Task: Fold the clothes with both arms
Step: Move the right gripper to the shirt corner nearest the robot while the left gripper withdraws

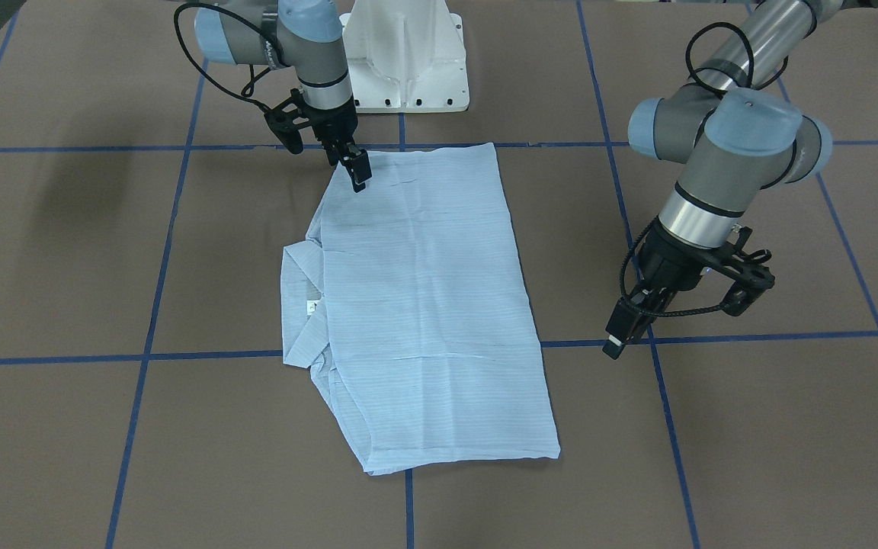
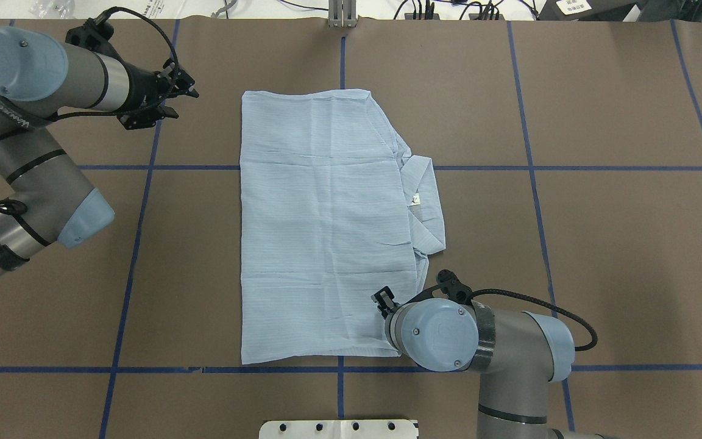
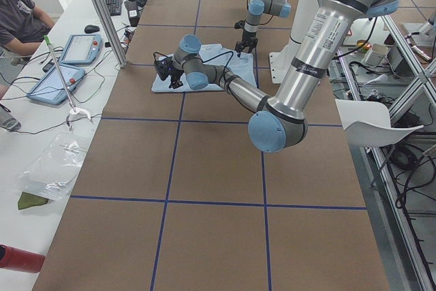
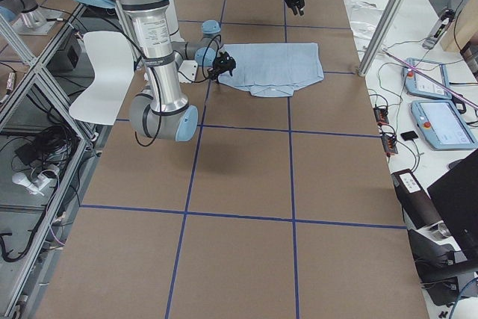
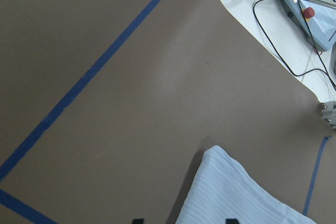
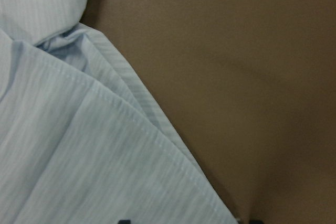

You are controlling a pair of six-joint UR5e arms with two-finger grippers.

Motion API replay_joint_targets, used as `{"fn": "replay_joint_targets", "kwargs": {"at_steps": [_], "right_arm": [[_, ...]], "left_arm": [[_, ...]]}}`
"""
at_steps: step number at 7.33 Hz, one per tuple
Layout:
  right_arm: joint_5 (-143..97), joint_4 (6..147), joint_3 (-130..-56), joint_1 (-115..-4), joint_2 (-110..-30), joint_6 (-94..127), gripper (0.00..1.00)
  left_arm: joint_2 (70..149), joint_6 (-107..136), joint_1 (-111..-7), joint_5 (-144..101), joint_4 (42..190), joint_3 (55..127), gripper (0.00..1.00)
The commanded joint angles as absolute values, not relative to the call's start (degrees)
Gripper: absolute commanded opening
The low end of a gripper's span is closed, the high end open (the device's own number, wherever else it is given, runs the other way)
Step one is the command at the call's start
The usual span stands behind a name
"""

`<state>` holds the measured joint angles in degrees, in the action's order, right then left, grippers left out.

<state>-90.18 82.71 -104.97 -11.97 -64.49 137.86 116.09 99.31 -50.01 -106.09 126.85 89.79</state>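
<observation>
Shirt [image 2: 320,225] lies flat mid-table [image 2: 601,244], back up, as 1 neat rectangle. No sleeves show. Collar [image 2: 427,201] sticks out on the robot's right side.

Right gripper [image 1: 357,177] is down at the shirt's corner nearest the robot base, collar side. Its wrist view shows 2 fingertips [image 6: 123,221] spread wide with the stitched shirt edge between them. So the jaws are apart with nothing pinched.

Left gripper [image 2: 181,102] hangs off the cloth, near the far corner on the robot's left but apart from it. Jaws are apart and empty. Its wrist view shows bare table, with just the shirt corner [image 5: 215,156] ahead.

Step in hand, as I judge it: get a hold on the corners for the next fold. Only the right arm is placed, so the task looks part done.

To do it well:
- Right gripper: drop until 1 finger slides under all layers at the corner, then close. Catching the top layer only would peel the fold open.
- Left gripper: close in on its corner and grip just as deep.
- Lift both together, low and level, so the thin cloth does not sag or skew.
</observation>
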Motion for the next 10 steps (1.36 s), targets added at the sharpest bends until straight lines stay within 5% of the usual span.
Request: {"fn": "replay_joint_targets", "kwargs": {"at_steps": [1, 4, 10], "right_arm": [[-90.18, 82.71, -104.94, -11.78, -64.42, 138.95, 0.42], [-90.26, 82.71, -105.38, -11.86, -64.34, 140.27, 0.0], [-90.44, 82.71, -105.12, -11.69, -64.42, 140.71, 0.0]], "left_arm": [[114.96, 99.32, -50.01, -106.08, 126.83, 91.31, 0.6], [114.7, 99.32, -49.92, -106.17, 126.83, 91.49, 0.6], [114.7, 101.07, -49.83, -106.26, 126.83, 91.93, 0.6]]}}
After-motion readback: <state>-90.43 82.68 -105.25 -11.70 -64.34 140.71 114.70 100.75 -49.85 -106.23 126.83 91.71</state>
